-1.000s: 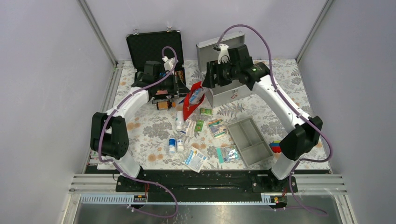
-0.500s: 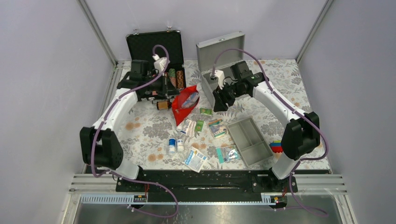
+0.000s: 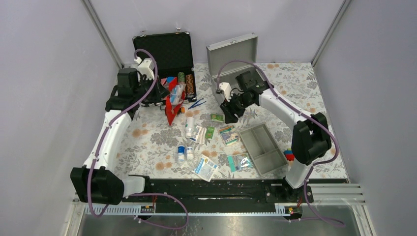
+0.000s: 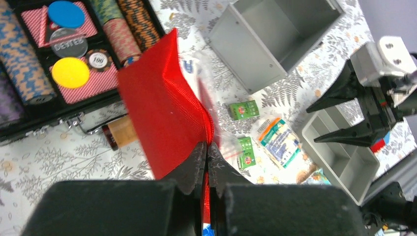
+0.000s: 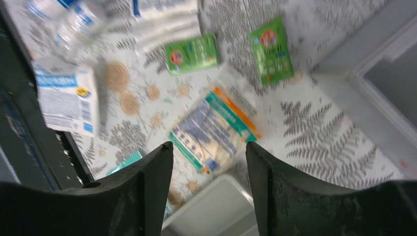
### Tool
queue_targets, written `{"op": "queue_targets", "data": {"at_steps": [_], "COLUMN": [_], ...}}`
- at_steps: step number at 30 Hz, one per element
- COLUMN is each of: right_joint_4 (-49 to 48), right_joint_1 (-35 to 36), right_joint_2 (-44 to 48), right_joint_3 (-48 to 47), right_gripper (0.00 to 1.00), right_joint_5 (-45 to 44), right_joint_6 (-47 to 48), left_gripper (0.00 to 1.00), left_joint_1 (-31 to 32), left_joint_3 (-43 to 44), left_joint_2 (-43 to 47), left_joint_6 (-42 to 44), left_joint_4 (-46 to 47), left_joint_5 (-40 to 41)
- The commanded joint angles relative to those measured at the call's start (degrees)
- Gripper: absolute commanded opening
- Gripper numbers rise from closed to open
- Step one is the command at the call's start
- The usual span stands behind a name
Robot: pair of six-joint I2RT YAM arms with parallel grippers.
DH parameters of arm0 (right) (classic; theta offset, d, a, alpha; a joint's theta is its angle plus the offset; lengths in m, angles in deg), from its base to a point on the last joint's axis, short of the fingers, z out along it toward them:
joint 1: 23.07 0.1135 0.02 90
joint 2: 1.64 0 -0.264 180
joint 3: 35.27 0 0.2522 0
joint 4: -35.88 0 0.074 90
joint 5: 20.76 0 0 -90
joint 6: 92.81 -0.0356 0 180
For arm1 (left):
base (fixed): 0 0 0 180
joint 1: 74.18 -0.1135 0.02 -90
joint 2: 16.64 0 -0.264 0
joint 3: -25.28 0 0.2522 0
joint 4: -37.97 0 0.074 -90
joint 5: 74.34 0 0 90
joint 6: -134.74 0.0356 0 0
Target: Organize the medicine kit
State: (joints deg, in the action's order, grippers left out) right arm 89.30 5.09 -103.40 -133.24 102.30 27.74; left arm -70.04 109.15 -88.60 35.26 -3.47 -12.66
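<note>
Clamped in the left pincer (image 4: 206, 157), jaws together on its edge: flat red pouch (image 4: 162, 108), upright above the bench (image 3: 152, 137), beside the black chip case (image 3: 162, 54). Right pincer (image 5: 209, 147) jaws apart, empty, over a white-and-teal packet (image 5: 214, 130). Medicine kit box (image 3: 232, 53) open at the far side; grey divided tray (image 3: 262, 147) apart, nearer the right arm's base.

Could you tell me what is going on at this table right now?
The left gripper is shut on a red pouch, held up by the chip case. The right gripper is open and hovers over loose packets in front of the metal box. The box and the grey tray look empty, and everything else lies scattered on the table, so the sorting has hardly begun.
</note>
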Motion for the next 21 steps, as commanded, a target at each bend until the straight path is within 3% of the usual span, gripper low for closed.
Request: {"op": "queue_targets", "data": {"at_steps": [1,5,10,16,21], "right_joint_4": [-3.03,-5.72,-3.26,-1.63,7.38], "right_joint_1": [0.48,0.56,1.33,4.96,6.36], "right_joint_2": [5.64,5.37,-4.78,-17.33,-27.99], "right_joint_3": [6.08,3.56,-10.91,-24.70,-38.94], "right_gripper": [0.65,0.62,0.49,0.49,0.49], "right_joint_5": [-9.19,-4.97,2.50,-0.62,-4.89], "right_joint_6": [-1.05,3.25,12.26,23.57,32.65], "left_gripper": [0.00,0.00,0.00,0.00,0.00], "left_joint_1": [-0.01,-0.10,-1.07,-3.28,-5.59], "left_joint_3": [-3.57,-5.44,-4.61,-4.35,-4.81], "left_joint_2": [2.84,3.81,4.11,6.40,8.46], "left_joint_6": [-4.79,-7.40,-10.09,-11.02,-12.57], "left_joint_4": [4.76,4.95,1.83,0.19,1.00], "left_joint_5": [6.92,8.65,11.38,14.25,12.84]}}
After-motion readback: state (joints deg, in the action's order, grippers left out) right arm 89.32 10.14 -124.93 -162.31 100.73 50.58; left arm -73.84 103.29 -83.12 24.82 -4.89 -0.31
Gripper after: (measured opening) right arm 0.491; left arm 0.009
